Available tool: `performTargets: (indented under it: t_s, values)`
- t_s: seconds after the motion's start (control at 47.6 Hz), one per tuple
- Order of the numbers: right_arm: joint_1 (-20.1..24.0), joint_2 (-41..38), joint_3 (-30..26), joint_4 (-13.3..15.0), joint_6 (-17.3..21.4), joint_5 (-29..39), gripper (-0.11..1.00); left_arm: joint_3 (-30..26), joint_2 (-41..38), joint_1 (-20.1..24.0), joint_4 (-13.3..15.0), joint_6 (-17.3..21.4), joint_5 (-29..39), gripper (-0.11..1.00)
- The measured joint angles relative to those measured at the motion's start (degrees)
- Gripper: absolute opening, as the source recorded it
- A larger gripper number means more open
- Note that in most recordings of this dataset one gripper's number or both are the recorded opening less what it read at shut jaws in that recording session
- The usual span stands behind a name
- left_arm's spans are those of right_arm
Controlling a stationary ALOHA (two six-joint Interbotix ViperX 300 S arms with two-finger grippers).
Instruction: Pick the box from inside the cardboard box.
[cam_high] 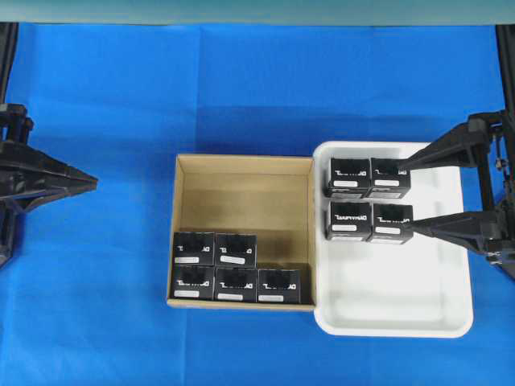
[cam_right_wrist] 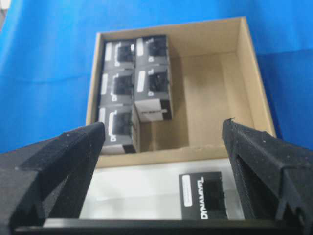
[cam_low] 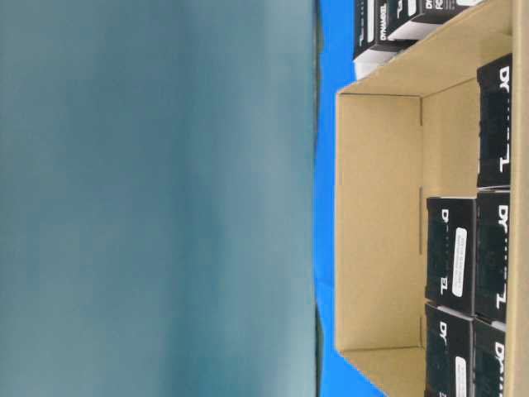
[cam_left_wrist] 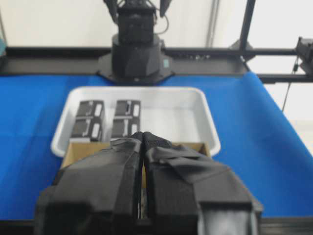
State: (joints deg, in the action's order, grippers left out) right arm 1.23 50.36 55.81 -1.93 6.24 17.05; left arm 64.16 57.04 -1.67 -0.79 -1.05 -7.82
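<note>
Standing wide apart and holding nothing, the right gripper (cam_high: 407,198) is hovering over the white tray (cam_high: 394,322) beside four boxes. Left gripper (cam_high: 90,183), jaws together, is idling well left. Five black boxes (cam_high: 236,249) are sitting in the cardboard box (cam_high: 241,165): likely light, stiff, smooth-sided; gripping opposite flat sides suits. Both arms are reaching level, inward.
</note>
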Motion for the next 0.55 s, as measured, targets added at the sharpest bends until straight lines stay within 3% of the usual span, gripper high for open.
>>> performTargets:
  t_s: [0.546]
  values:
    - [0.09, 0.0, 0.09, 0.0, 0.0, 0.09, 0.99, -0.09, 0.09, 0.0, 0.0, 0.0, 1.32, 0.0]
